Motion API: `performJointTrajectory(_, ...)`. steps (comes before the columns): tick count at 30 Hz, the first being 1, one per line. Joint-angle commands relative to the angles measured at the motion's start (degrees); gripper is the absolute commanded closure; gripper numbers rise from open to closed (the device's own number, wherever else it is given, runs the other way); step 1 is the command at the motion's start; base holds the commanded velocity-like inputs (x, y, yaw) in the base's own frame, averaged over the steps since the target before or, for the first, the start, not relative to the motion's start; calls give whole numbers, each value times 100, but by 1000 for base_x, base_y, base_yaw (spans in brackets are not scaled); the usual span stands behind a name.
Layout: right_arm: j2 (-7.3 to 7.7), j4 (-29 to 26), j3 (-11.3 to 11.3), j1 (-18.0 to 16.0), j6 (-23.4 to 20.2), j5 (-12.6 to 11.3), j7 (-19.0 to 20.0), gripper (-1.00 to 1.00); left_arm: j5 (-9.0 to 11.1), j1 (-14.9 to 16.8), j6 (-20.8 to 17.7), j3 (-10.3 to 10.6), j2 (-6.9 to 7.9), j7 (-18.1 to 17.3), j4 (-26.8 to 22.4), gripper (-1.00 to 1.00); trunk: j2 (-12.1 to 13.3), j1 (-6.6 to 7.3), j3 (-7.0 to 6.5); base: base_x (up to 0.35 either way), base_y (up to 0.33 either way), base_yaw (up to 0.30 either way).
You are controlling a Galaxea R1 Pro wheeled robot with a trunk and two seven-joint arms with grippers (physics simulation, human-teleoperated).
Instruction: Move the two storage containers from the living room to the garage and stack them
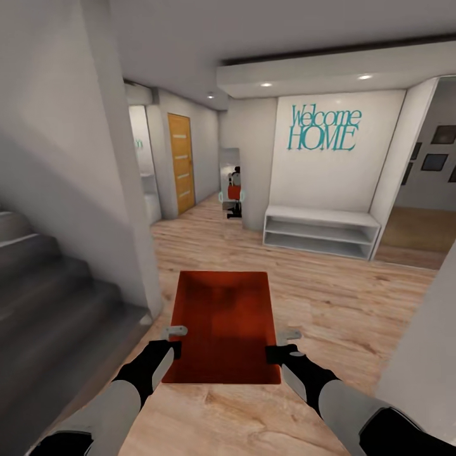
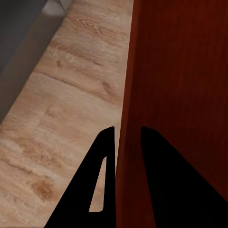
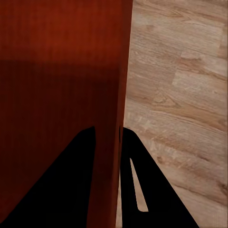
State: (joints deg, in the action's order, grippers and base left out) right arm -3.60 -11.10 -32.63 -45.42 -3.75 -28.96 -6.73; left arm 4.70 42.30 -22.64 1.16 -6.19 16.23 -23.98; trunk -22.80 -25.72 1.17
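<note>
Here, a grey staircase point(image 1: 44, 278) stood off to the far left of the left jaws, beside a pale wall point(image 1: 69, 158). The left gripper point(image 1: 170, 339) was clamped on the left long wall of the storage container point(image 1: 225, 326), one finger point(image 2: 102, 180) outside the thin wall and the other inside, as the left wrist view showed, with the jaws narrow around that wall. The orange-red container hung level between the two sets of jaws, above the light wood-plank floor point(image 1: 342, 304), its open top facing up and its far end pointing away from the robot. The right gripper point(image 1: 284, 343) held the opposite long wall in the same way, jaws narrow, one finger point(image 3: 137, 190) outside and one inside in the right wrist view. Well beyond the jaws stood a yellow-orange door point(image 1: 181, 161), a tall mirror point(image 1: 230, 183) reflecting the robot, a white wall lettered "Welcome HOME" point(image 1: 323, 128) and a low white shelf point(image 1: 320, 231) beneath it.
</note>
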Motion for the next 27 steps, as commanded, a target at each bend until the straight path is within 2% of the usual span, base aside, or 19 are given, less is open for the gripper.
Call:
performJointTrajectory(1,70,187,-50,-2,-38,-145,-34,100,82,6,-12,0,92,38,-230,100,-13,-7,13,322,0,0)
performJointTrajectory(27,86,187,-50,-2,-38,-145,-35,100,80,6,-12,5,92,47,-230,100,-13,-7,13,322,0,0)
